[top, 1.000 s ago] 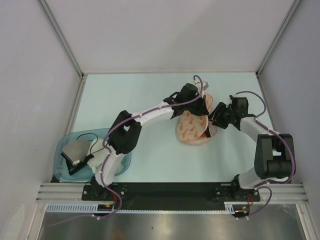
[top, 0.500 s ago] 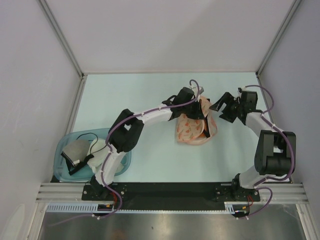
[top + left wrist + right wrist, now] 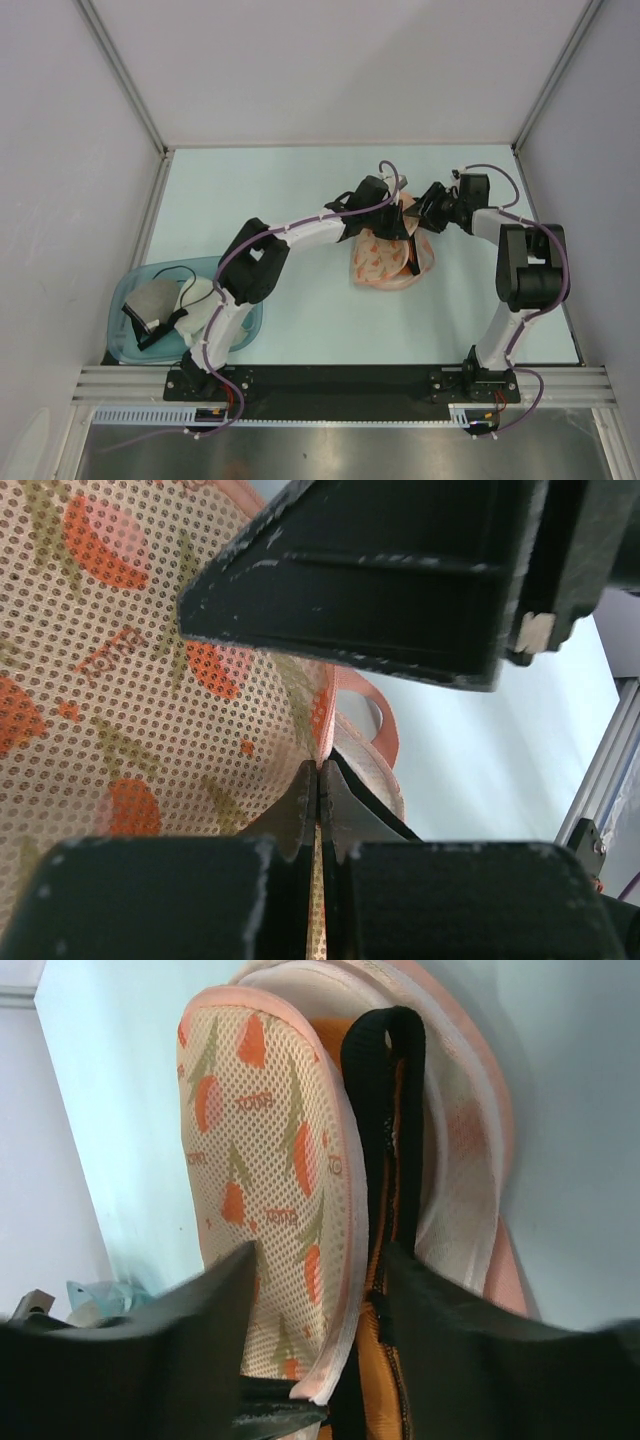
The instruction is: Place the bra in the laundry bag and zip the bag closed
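Observation:
The laundry bag (image 3: 385, 262) lies mid-table, its printed mesh lid (image 3: 265, 1160) raised over the pale lower shell (image 3: 465, 1130). The orange bra (image 3: 400, 1360) with its black strap (image 3: 385, 1080) sits between lid and shell. My left gripper (image 3: 402, 228) is shut on the lid's edge (image 3: 322, 780). My right gripper (image 3: 424, 214) is open at the bag's far right end. In its wrist view its fingers (image 3: 200, 1330) straddle the lid's rim and the bra, and its fingertip midpoint (image 3: 330, 1360) lies at the rim.
A translucent teal tub (image 3: 125, 285) holding a white garment (image 3: 195, 298) and a dark item stands at the near left by the left arm's base. Metal frame posts rise at the table's far corners.
The right gripper drew back from the bag's right side, then came in at its far end. The left gripper has lowered the lid's edge, leaving more of the bra showing.

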You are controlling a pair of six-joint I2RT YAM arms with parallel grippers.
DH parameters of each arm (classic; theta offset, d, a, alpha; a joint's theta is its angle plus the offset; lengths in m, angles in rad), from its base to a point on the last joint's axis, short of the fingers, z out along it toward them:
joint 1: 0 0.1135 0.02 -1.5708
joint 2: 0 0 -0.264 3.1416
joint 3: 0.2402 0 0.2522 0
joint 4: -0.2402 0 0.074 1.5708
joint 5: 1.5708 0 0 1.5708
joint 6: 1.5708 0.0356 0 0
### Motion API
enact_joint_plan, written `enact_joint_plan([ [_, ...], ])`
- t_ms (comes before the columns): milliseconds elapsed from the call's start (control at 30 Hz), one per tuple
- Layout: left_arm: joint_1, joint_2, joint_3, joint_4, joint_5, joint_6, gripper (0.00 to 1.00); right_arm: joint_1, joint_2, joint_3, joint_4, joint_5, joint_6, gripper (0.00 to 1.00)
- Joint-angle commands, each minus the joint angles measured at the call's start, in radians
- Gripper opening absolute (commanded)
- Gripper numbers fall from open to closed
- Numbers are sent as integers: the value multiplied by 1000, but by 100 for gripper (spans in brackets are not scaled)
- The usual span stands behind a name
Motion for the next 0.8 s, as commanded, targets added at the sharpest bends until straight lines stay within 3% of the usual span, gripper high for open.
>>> enact_joint_plan([
  [0, -3, -20, 30, 15, 12, 8, 2, 2, 30, 48, 60, 10, 18, 33],
  [67, -3, -35, 4, 12, 5, 24, 18, -1, 46, 68, 57, 8, 0, 17],
  [100, -3, -69, -13, 10, -1, 28, 31, -4, 67, 99, 36, 19, -8, 9],
  [233, -9, -205, -145, 32, -53, 64, 50, -14, 106, 162, 3, 24, -69, 7],
  [400, -22, -432, -462, 134, -61, 27, 56, -18, 146, 217, -52, 8, -149, 8],
  [567, -27, -639, -778, 266, -55, -151, 66, -19, 146, 197, -50, 13, -166, 10],
  [767, -36, -660, -946, 443, -37, -356, 66, -25, 101, 116, -26, 54, -160, 10],
])
